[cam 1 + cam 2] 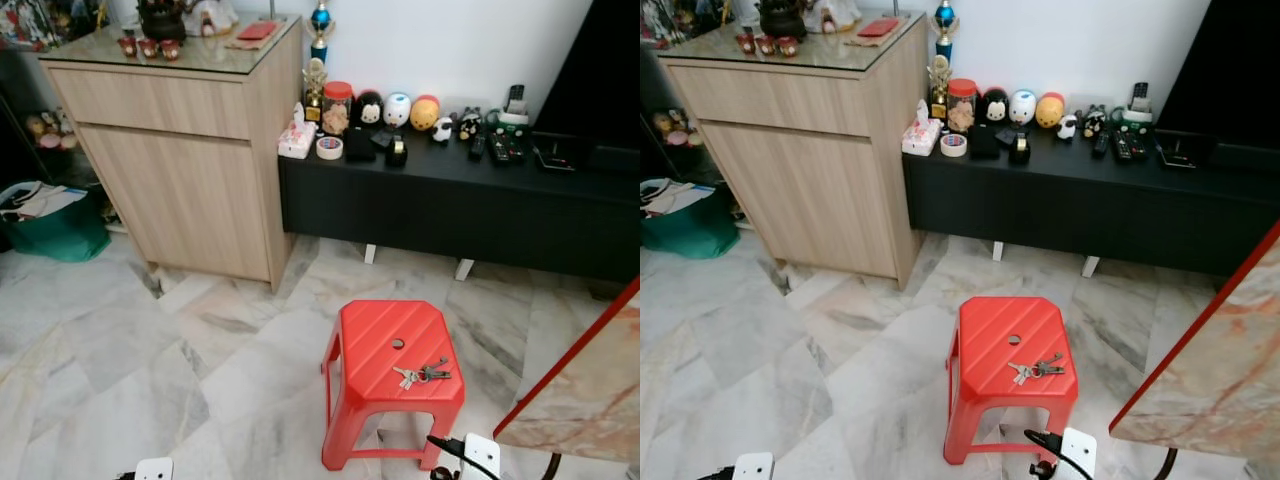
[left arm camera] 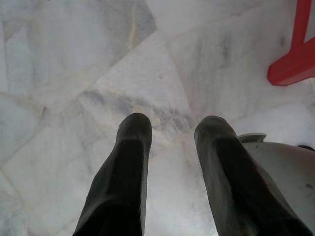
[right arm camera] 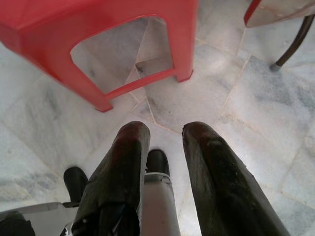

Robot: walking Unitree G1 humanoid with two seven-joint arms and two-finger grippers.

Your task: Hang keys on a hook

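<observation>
A bunch of keys (image 1: 422,374) lies on the near right part of the top of a red plastic stool (image 1: 380,340), beside the stool's centre hole. The stool stands on the marble floor just ahead of me, slightly to my right. Both arms hang low at my sides. My left gripper (image 2: 172,125) is open over bare floor, with a red stool foot (image 2: 295,64) off to one side. My right gripper (image 3: 165,130) is open too, pointing at the floor in front of the stool's legs (image 3: 98,93). Neither holds anything.
A wooden cabinet (image 1: 190,170) with a glass top stands at the back left. A low black bench (image 1: 450,200) along the wall carries figurines, a jar and remotes. A green bag (image 1: 55,225) sits far left. A marble table with a red edge (image 1: 585,390) juts in at the right.
</observation>
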